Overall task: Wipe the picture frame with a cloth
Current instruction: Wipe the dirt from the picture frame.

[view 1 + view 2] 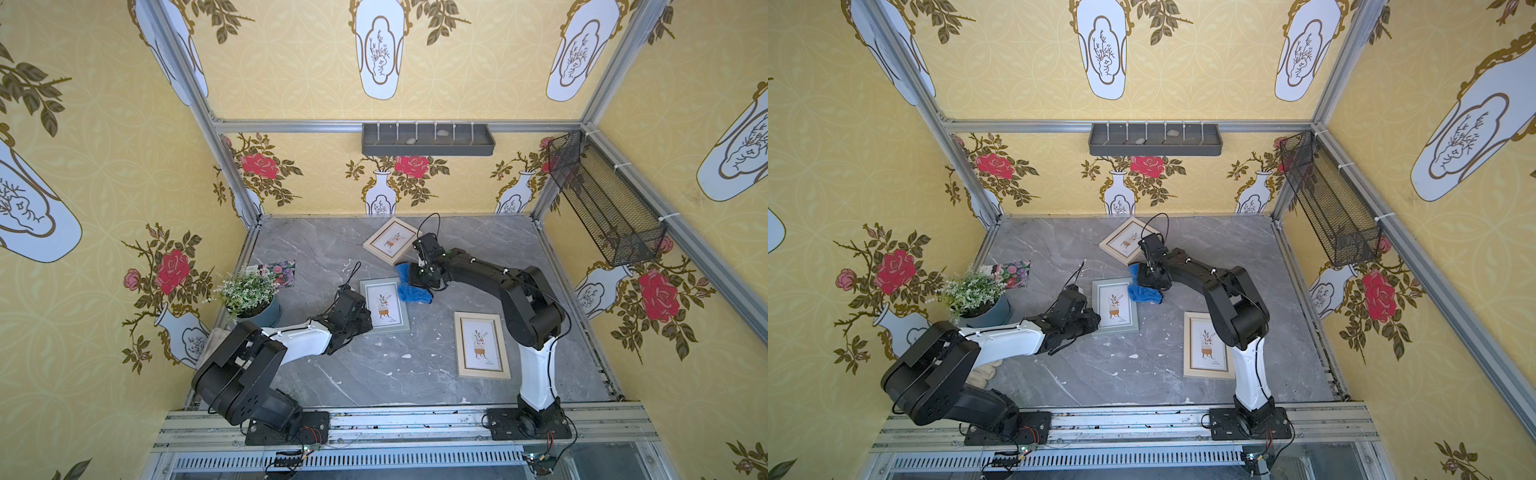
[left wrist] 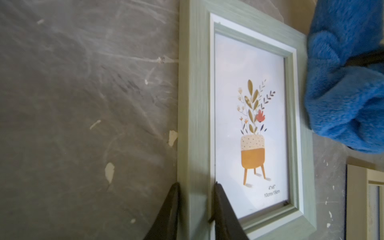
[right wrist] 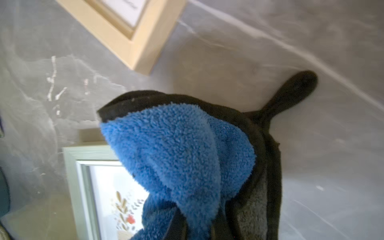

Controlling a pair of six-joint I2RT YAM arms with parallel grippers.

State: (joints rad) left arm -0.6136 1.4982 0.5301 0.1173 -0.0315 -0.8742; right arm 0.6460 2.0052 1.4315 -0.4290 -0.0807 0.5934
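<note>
far left, a potted plant (image 1: pixel 249 297) stands at the edge of the table (image 1: pixel 374 374), with a floral card (image 1: pixel 279 272) flat just behind it. a pale glove (image 1: pixel 982 374) lies near the plant, mostly hidden under the left arm.

the left gripper (image 1: pixel 365 321) is down at the near left side of the green frame (image 1: pixel 384 305). in the left wrist view its two dark fingers (image 2: pixel 170 209) sit either side of the frame's side rail, one on the table side and one on the glass side, pinching that rail. the green frame lies face up mid table, plant-in-pot print showing.

just right of it, the cloth (image 1: pixel 413 289) is bunched in a blue heap at the frame's far right corner. it's touching or just overlapping the edge, can't tell which. the right gripper (image 1: pixel 417 276) sits on top of the heap, pressed together on a fold of the cloth. the right wrist view shows blue plush draped over its fingers (image 3: pixel 176 226), with black trim and a black loop (image 3: pixel 291 93) sticking out over the table.

the back beige frame (image 1: pixel 390 240) lies turned at an angle just behind the cloth, near the back wall. the right beige frame (image 1: pixel 482 351) lies flat further right, beside the right arm. the back wall carries a grey tray (image 1: pixel 428 139) and the right wall a wire basket (image 1: pixel 602 199).
</note>
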